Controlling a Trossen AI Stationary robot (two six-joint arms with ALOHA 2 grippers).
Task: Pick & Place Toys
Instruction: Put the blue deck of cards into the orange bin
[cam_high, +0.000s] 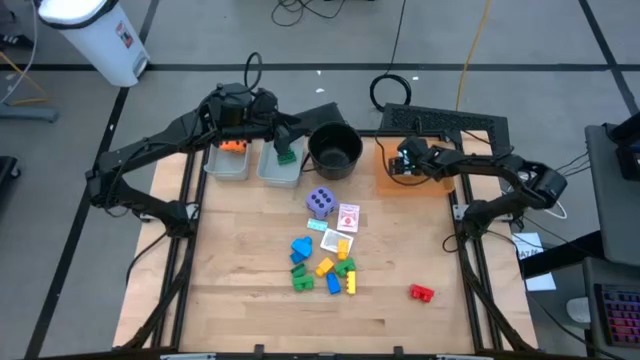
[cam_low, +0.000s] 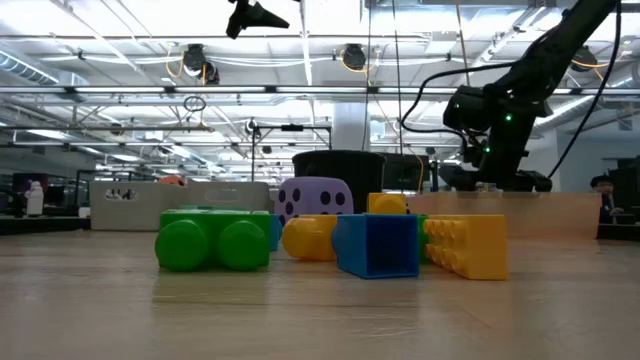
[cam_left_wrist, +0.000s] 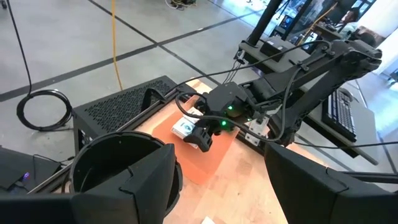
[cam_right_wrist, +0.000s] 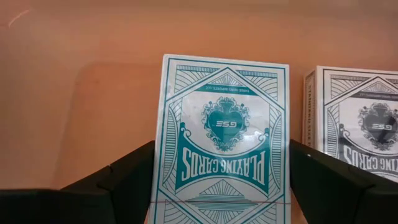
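Observation:
Toys lie on the wooden table's middle: a purple die (cam_high: 320, 202), a picture card (cam_high: 348, 217), blue (cam_high: 301, 248), yellow (cam_high: 325, 267) and green (cam_high: 302, 280) blocks, and a red block (cam_high: 421, 292) apart at the near right. At the far right my right gripper (cam_high: 400, 163) is shut on a teal playing-card pack (cam_right_wrist: 221, 137) over an orange bin (cam_high: 425, 185). A second pack (cam_right_wrist: 357, 118) lies beside it. My left gripper (cam_high: 288, 135) stands open over a grey bin (cam_high: 279, 172) that holds a green block (cam_high: 287, 155). My right gripper pinches the teal pack between its two fingers by its two long side edges (cam_right_wrist: 163, 177), near one end. The fingers (cam_right_wrist: 124, 180) slant down from above and lie along the pack. Whether the pack's far end rests on the orange bin's floor I cannot tell.
A round black pot (cam_high: 334, 150) stands between the grey bins and the orange bin. A second grey bin (cam_high: 228, 165) at the far left holds an orange thing (cam_high: 232, 146). A black perforated stand (cam_high: 445, 122) lies behind the orange bin. Bare wood lies along the near edge.

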